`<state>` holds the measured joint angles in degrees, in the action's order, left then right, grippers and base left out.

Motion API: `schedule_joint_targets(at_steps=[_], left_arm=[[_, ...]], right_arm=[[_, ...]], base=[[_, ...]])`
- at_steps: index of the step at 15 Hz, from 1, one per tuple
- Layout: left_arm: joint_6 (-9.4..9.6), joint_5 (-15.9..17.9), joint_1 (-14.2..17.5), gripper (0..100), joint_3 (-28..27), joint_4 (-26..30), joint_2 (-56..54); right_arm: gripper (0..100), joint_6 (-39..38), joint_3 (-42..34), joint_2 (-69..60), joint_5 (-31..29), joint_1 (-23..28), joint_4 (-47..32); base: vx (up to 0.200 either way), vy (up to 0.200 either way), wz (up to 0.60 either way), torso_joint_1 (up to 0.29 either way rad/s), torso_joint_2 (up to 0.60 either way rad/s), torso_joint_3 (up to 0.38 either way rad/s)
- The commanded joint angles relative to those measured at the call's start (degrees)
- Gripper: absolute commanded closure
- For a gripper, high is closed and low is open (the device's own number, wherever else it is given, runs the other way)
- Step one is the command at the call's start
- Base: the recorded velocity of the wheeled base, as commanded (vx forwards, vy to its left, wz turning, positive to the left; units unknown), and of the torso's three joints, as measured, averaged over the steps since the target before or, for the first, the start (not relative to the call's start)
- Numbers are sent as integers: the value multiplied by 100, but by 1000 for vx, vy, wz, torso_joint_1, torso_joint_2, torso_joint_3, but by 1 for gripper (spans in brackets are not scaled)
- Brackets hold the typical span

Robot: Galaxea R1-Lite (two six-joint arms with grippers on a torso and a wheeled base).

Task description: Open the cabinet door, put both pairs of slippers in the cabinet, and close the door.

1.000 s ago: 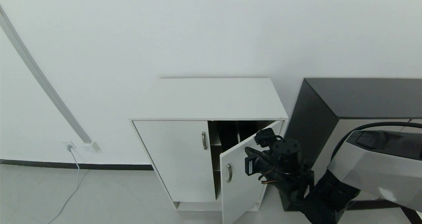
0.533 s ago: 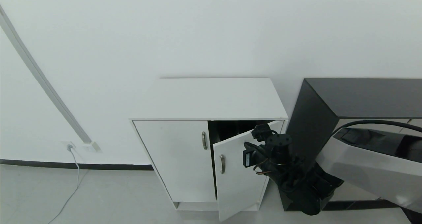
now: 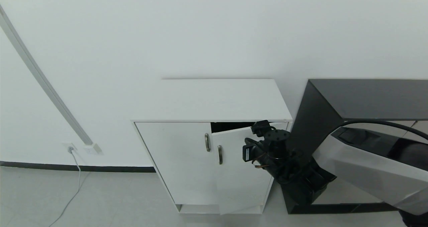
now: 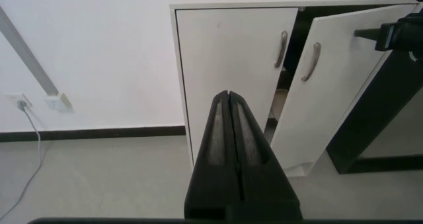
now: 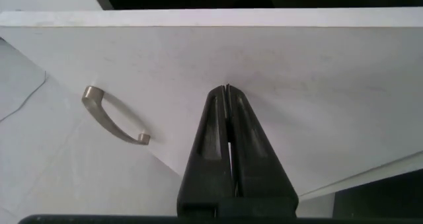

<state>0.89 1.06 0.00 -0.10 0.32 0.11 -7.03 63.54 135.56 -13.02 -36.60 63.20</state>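
- right gripper: fingers pressed together, holding nothing, tips against the outer face of the right door
- right door slightly ajar on the cabinet; left door flush
- left gripper: fingers together, empty, well apart from the cabinet front

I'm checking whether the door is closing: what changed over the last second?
The right door has swung from well open to nearly shut, a dark gap left at its top. The right claw, shut, followed it toward the cabinet, tips at the door's face. The left door stayed closed; nothing was gripped or released.
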Motion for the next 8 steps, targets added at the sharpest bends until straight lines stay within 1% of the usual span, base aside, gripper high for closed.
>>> schedule_joint_targets(at_steps=[1,5,8], left_arm=[[-1,-1,0,100,1,3,-2],[-1,-1,0,100,1,3,-2],[-1,-1,0,100,1,-5,-2]], right_arm=[[100,0,203,67,1,12,-123],[100,0,440,199,-8,47,-264],[100,88,484,217,-8,82,-290]], base=[[0,0,0,0,0,0],[0,0,0,0,0,0],[0,0,0,0,0,0]])
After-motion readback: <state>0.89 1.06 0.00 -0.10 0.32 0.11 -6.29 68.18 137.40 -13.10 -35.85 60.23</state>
